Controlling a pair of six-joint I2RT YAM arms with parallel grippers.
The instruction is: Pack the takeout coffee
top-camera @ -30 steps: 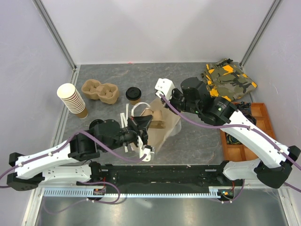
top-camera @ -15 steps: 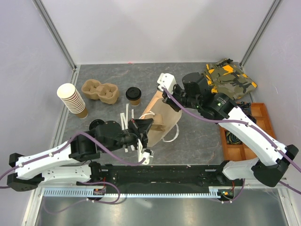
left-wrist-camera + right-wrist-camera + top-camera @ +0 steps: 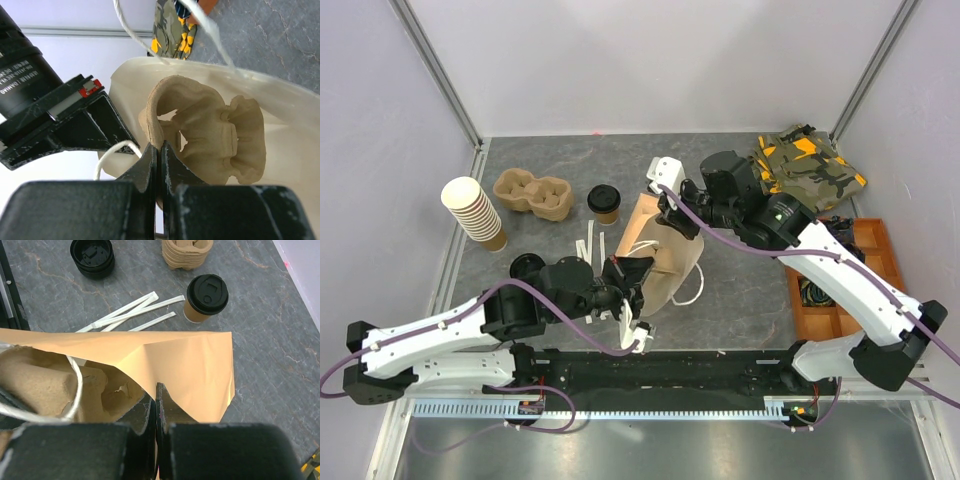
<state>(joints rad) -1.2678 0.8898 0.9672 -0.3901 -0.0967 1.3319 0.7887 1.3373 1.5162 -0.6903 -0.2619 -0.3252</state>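
The coffee [image 3: 605, 203] stands upright on the table [image 3: 740, 290], just left of the bag's [image 3: 190, 360] far end and apart from both arms. It is a light paper cup: the wall would likely dent under a hard squeeze and the lid could pop, so a gentle hold around mid-body suits it. The right gripper [image 3: 156, 401] comes in from the far right, jaws pressed together on the bag's far edge. The left gripper [image 3: 159, 152] reaches from the near left, jaws pinching what seems the carrier's [image 3: 210, 135] rim inside the bag.
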